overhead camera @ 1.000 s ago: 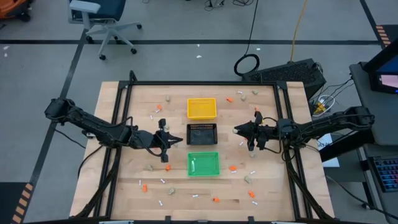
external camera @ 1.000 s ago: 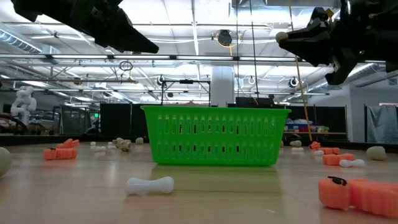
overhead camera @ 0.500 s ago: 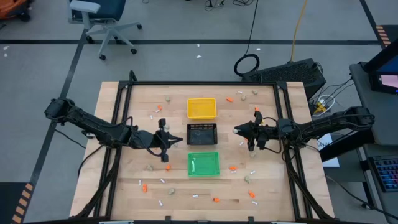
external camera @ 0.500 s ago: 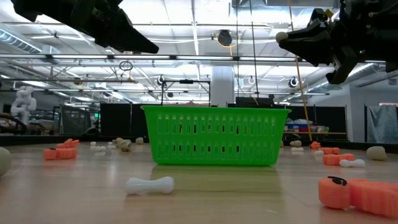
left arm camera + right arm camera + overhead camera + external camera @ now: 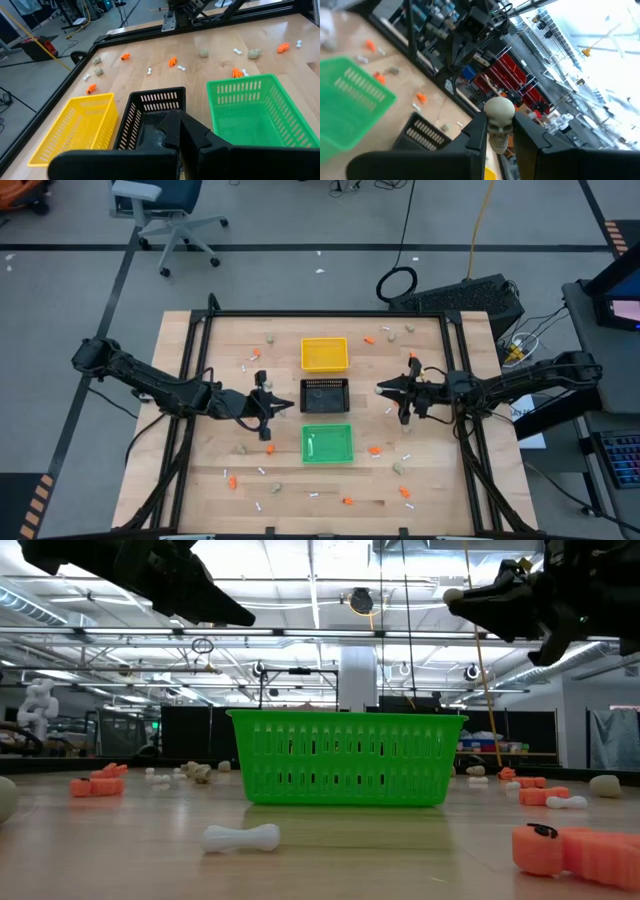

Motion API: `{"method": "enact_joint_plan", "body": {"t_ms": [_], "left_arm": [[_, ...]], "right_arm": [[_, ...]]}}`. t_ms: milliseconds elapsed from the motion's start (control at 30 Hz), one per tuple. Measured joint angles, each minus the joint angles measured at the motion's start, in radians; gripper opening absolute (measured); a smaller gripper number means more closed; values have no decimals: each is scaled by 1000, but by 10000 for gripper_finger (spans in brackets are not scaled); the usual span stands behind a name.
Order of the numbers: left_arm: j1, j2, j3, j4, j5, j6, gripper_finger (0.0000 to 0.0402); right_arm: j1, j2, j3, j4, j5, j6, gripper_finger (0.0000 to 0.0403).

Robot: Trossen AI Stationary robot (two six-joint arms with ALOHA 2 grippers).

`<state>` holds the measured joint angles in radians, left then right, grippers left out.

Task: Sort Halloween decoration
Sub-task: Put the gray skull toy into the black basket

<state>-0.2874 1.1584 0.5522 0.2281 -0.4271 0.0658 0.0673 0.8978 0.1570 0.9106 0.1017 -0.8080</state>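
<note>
- My right tool [image 5: 499, 131] pinches a small beige skull [image 5: 499, 119] between its fingers, raised off the table beside the black tray [image 5: 325, 394]; I judge I'm carrying it to a tray for sorting.
- My left tool [image 5: 283, 406] is pressed together and empty, hovering on the other side of the trays, waiting.
- Yellow tray [image 5: 324, 354], black tray and green tray [image 5: 327, 443] sit in a row mid-table, so both arms reach them.
- The green tray is empty.
- Orange bits [image 5: 568, 851], white sticks [image 5: 241, 837] and beige lumps [image 5: 255, 53] lie scattered over the wooden table [image 5: 200, 360].
- Beyond: grey floor, an office chair [image 5: 165, 215], shelving, cables.
</note>
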Motion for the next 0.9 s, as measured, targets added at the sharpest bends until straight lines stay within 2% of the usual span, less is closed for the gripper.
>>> {"method": "enact_joint_plan", "body": {"t_ms": [367,633,767,900], "left_arm": [[0,0,-1,3,0,0,0],[0,0,-1,4,-4,0,0],[0,0,-1,4,-5,0,0],[0,0,-1,5,-8,-1,0]], "right_arm": [[0,0,0,6,-2,294,49],[0,16,11,78,5,636,49],[-1,81,99,40,32,719,49],[-2,174,238,-146,32,722,49]]}}
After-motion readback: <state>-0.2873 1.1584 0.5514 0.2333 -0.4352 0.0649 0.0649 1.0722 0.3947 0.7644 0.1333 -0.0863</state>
